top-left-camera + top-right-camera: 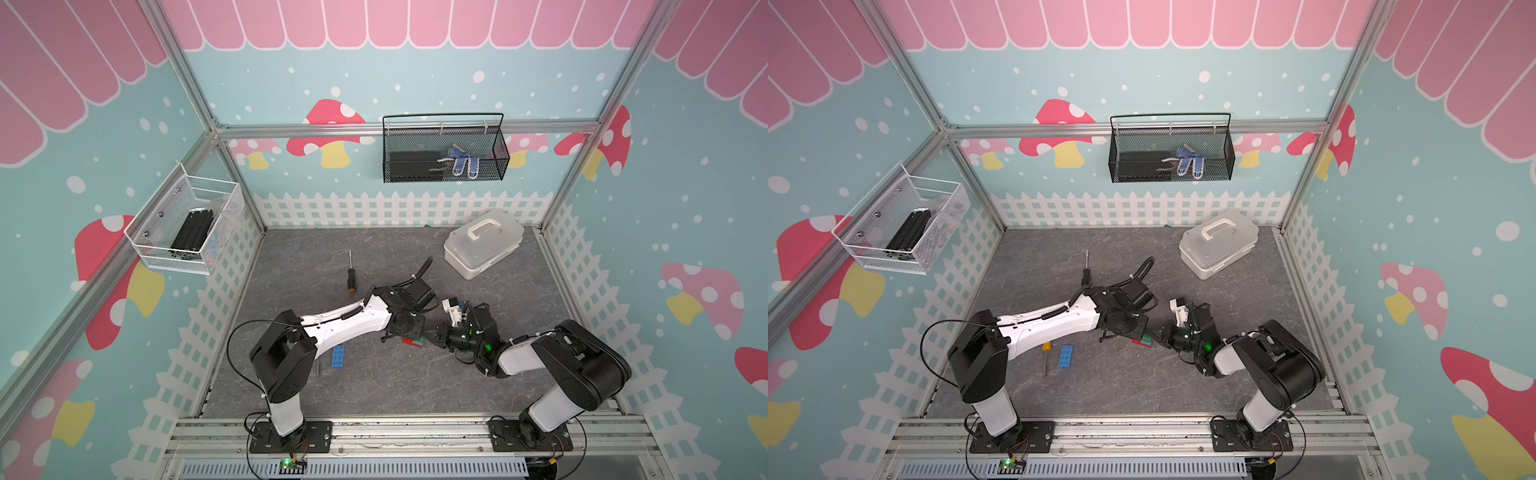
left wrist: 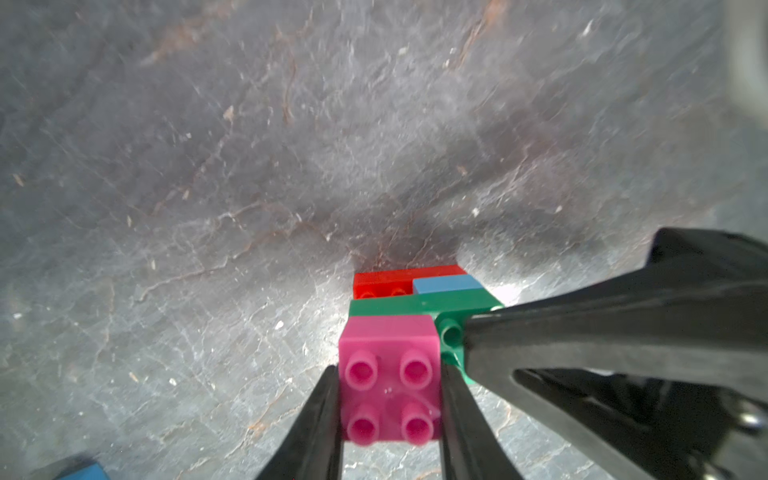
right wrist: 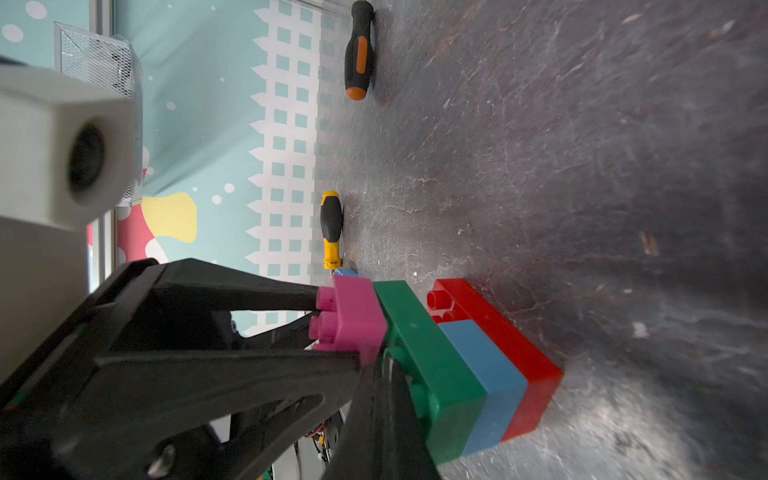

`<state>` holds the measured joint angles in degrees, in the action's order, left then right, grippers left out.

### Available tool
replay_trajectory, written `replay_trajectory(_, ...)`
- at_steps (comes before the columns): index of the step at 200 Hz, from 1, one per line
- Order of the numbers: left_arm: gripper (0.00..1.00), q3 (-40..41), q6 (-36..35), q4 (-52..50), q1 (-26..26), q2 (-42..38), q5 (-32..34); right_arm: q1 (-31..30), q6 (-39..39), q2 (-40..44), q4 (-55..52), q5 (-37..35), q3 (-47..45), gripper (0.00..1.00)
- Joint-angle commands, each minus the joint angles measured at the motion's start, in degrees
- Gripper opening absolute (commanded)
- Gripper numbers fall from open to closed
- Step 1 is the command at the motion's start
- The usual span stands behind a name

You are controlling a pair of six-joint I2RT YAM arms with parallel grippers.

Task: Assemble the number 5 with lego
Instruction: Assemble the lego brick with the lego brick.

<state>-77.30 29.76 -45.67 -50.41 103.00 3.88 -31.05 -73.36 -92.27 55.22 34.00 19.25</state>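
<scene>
Both top views are taken from high above the front edge of the cell, angled down toward the back wall, so that the whole grey table [image 1: 374, 386] and the black mesh basket [image 1: 444, 166] are covered almost identically. The left wrist view is taken from very near, down along the left gripper [image 2: 389, 372] onto the pink brick [image 2: 390, 336]. The right wrist view is taken low and close, rolled sideways, across the brick stack [image 3: 461, 365] toward the side wall and the orange-handled screwdriver [image 3: 358, 54]. The stack is shared by all four views.
</scene>
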Motion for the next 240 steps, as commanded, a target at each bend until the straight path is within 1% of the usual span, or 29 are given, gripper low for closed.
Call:
replay_trajectory(1, 0.34, -1.0, 0.0, -1.9, -1.0, 2.0, 0.7, 0.2, 0.1, -1.5, -5.9, -1.1, -1.1, 0.0)
replay_trajectory(59, 0.33, 0.0, 0.5, -1.7, -1.8, 2.6, 1.0, 0.2, 0.3, -1.7, -6.7, -1.1, -1.0, 0.0)
replay_trajectory(90, 0.28, 1.6, 1.2, -0.4, -2.2, 2.4, 0.8, 0.1, 0.7, -1.9, -7.6, -1.2, -0.9, 0.0)
replay_trajectory(117, 0.27, 2.1, 1.5, -0.2, -2.7, 2.8, 0.9, 0.2, 0.8, -2.4, -8.0, -1.5, -0.9, 0.0)
replay_trajectory(157, 0.26, 5.0, 3.5, 1.3, -3.0, 1.6, 1.1, 0.2, 0.9, -2.6, -8.1, -1.5, -0.9, 0.0)
replay_trajectory(181, 0.25, 6.4, 4.3, 3.0, -3.0, 0.9, 0.1, 0.1, 0.9, -2.6, -8.4, -1.4, -0.8, 0.0)
replay_trajectory(200, 0.24, 6.8, 4.4, 3.8, -3.0, 0.5, 0.0, 0.1, 1.5, -2.3, -9.9, -1.5, -0.6, 0.0)
replay_trajectory(216, 0.24, 7.0, 4.7, 4.9, -3.0, 0.2, -1.3, 0.2, 2.0, -1.8, -11.5, -1.7, -0.6, 0.0)
replay_trajectory(240, 0.25, 7.0, 4.5, 5.2, -3.0, 0.1, -1.5, 0.2, 4.0, -0.3, -17.3, -2.8, 0.2, 0.0)
